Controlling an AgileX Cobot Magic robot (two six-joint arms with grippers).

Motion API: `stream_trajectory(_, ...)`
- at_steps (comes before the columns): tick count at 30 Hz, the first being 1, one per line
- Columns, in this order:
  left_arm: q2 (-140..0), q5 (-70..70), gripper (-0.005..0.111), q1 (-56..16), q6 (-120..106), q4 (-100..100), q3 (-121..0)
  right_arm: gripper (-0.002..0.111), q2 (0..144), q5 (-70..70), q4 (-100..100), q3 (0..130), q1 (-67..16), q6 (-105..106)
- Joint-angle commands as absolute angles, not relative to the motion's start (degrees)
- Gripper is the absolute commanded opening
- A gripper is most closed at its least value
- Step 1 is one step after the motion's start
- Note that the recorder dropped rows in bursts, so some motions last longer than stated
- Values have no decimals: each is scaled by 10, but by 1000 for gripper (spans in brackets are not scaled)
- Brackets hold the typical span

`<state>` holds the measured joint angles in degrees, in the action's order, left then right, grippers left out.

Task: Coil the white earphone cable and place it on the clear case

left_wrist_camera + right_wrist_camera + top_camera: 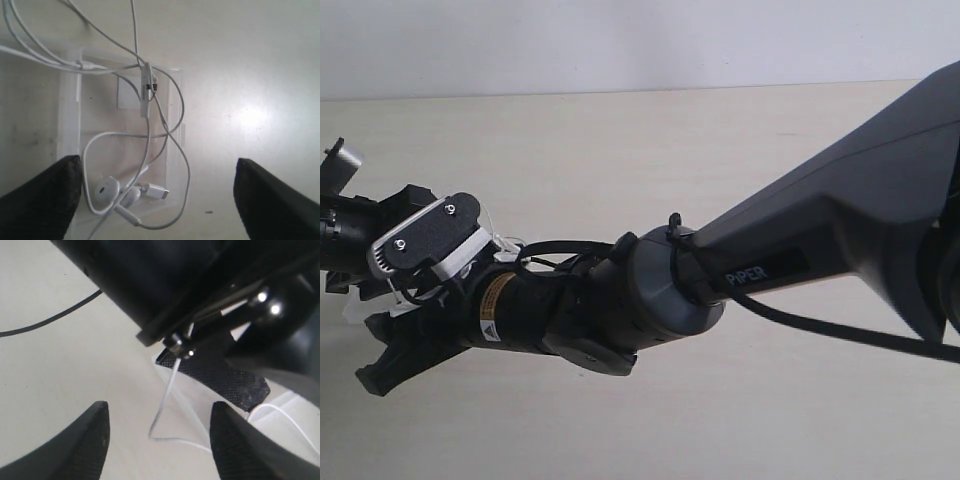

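The clear case (100, 135) lies flat under my left gripper (157, 200), its white square label (127, 92) partly crossed by wire. The white earphone cable (172, 107) lies in loose loops over the case. The two earbuds (107, 190) and the plug (157, 191) rest near one case edge, and the inline remote (146, 90) sits by the label. My left gripper is open above them, holding nothing. My right gripper (160, 445) is open too, with a bent strand of the cable (165, 410) on the table between its fingers. A corner of the case (200, 400) shows there.
In the exterior view the right arm (800, 250) reaches across to the far left, where its gripper (375, 350) hangs just below the left arm (345, 225). The left arm's body (200, 285) looms close over the right gripper. The pale wooden table (720, 130) spreads all around.
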<state>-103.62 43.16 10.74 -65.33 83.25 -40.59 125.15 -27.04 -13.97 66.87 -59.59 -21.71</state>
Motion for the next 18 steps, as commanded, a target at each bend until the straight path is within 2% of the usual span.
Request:
stream_trajectory(1,-1037,440,79,108,-657,830,-408,49,1247,-302,-132,673,-596,-211)
stream_trajectory(4,-1037,452,79,108,-657,830,-408,42,1247,-305,-132,673,-596,-213)
stream_trajectory(11,-1037,477,79,108,-659,829,-408,38,1248,-304,-105,673,-596,-211)
stream_trajectory(18,-1037,494,79,108,-659,814,-408,10,1248,-314,-73,673,-596,-206)
